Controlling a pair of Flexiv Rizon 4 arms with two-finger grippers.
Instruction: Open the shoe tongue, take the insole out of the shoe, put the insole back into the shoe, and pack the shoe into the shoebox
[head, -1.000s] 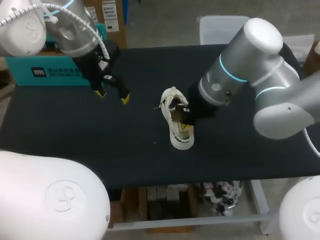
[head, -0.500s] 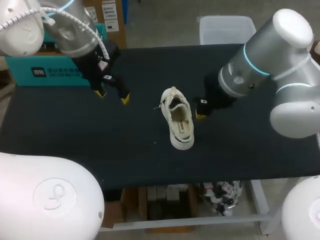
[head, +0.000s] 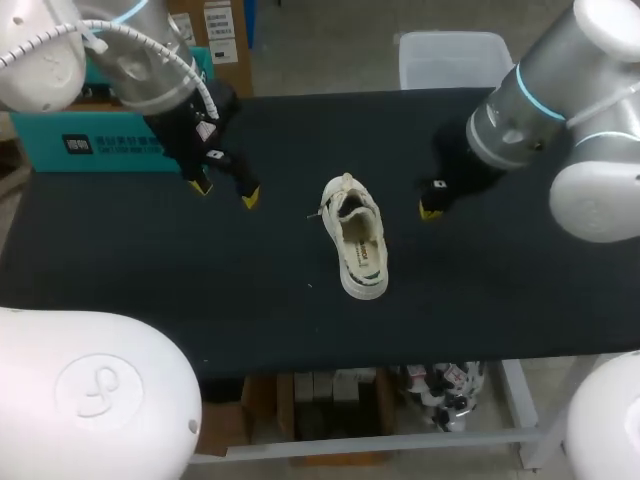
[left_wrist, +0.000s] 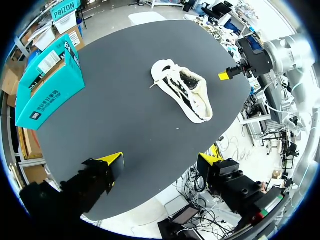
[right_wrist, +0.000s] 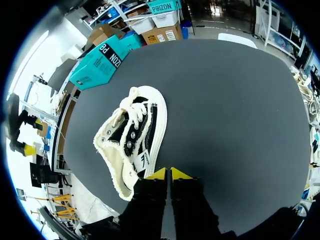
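Mid-table, the shoe (head: 355, 238) lies free; left pincer (head: 226, 193) wide, right pincer (head: 431, 211) pressed together.

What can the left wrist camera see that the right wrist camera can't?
Only the left wrist view shows the left tool up close, its fingers wide apart. Only the right wrist view shows the right tool with both yellow tips pressed together. Both show the white shoe on the black table, with the teal shoebox at its edge.
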